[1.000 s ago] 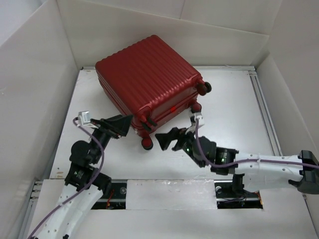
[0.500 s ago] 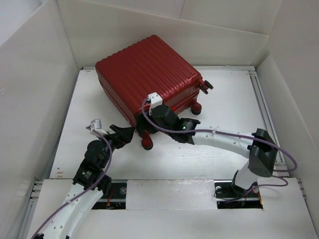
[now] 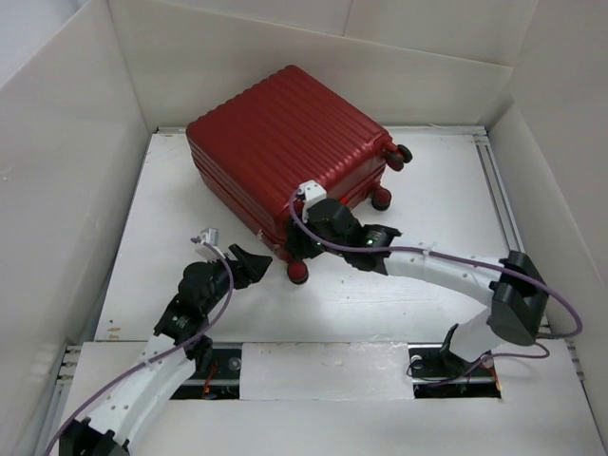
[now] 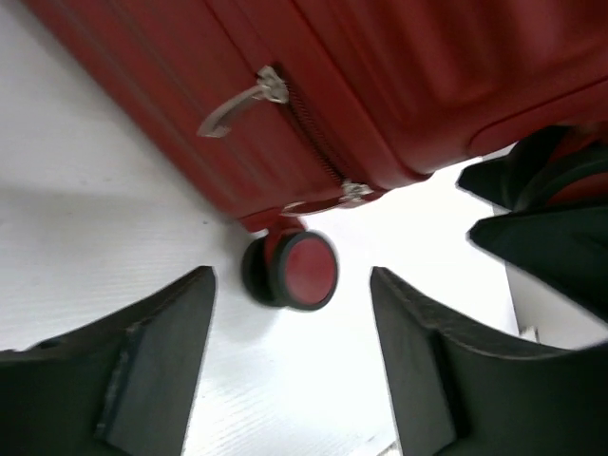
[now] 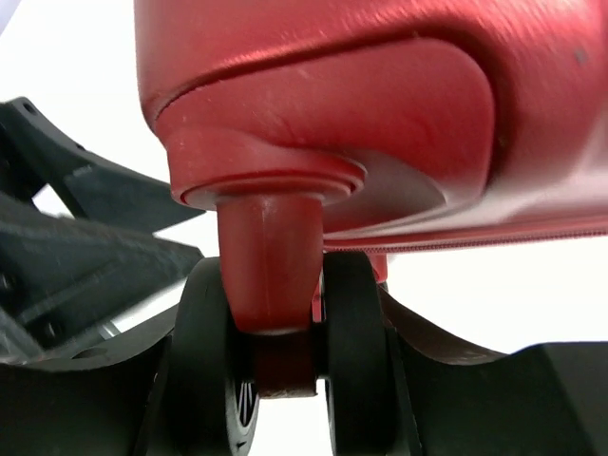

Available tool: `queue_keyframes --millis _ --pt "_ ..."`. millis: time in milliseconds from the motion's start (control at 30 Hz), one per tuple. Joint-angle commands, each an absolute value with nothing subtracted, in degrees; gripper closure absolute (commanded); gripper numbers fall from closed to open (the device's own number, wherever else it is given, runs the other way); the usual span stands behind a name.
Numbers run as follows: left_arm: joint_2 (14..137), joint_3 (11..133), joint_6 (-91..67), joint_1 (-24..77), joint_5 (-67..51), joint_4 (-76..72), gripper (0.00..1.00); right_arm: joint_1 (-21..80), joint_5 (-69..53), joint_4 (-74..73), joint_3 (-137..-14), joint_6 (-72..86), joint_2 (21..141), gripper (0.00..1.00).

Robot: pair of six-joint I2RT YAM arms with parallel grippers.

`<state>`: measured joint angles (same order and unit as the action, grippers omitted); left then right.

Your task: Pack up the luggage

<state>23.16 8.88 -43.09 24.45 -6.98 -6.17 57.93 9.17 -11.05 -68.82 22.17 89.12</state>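
Shut luggage (image 3: 285, 142) on desk (image 3: 432, 195). Spread, empty left fingers (image 4: 142, 380) face near wheel (image 4: 302, 271); right fingers (image 5: 503, 399) clamp second wheel (image 5: 209, 370), hidden from overhead camera.

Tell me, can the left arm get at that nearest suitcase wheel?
Probably yes: the left gripper has its jaws open, aimed at the wheel at the near corner of the luggage, only bare table between.
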Motion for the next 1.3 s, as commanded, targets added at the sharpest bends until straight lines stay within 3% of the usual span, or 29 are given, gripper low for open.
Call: queue_keyframes --millis 0,67,367,433,600,733,867,900,1100,1267 --pt "28.2 7.82 -39.47 24.87 -14.04 -17.83 0.4 53.0 12.4 -7.21 -66.54 22.76 81.04 0.92" --pt "30.66 8.35 -38.16 24.87 -14.06 -19.15 0.49 52.03 10.99 -6.68 -65.21 22.76 79.72 0.93" --pt "33.49 11.6 -32.08 24.87 -17.74 -24.16 0.51 49.75 6.78 -6.68 -64.6 22.15 79.01 0.96" --pt "34.88 11.6 -31.29 28.1 -17.23 -25.83 0.46 49.75 6.77 -6.68 -65.21 22.15 80.06 0.97" --pt "36.04 13.62 -26.11 42.25 3.48 -24.43 0.33 50.27 6.77 -6.68 -65.74 22.15 80.6 0.99" --pt "37.78 14.67 -24.17 45.97 9.92 -26.01 0.33 50.27 6.77 -6.68 -66.27 22.15 80.6 1.0" --pt "43.58 16.25 -22.76 45.97 10.55 -29.61 0.39 50.8 5.54 -6.06 -66.27 22.15 80.07 1.0" --pt "46.38 16.87 -22.24 45.97 12.64 -30.23 0.45 51.32 5.54 -6.06 -66.27 22.15 80.07 1.0" --pt "53.43 20.73 -19.86 45.97 15.38 -32.96 0.48 52.55 5.54 -5.54 -66.27 22.15 80.07 1.0" --pt "56.77 22.59 -18.73 45.97 16.44 -34.8 0.63 53.09 5.01 -4.93 -66.27 22.15 78.93 1.0"
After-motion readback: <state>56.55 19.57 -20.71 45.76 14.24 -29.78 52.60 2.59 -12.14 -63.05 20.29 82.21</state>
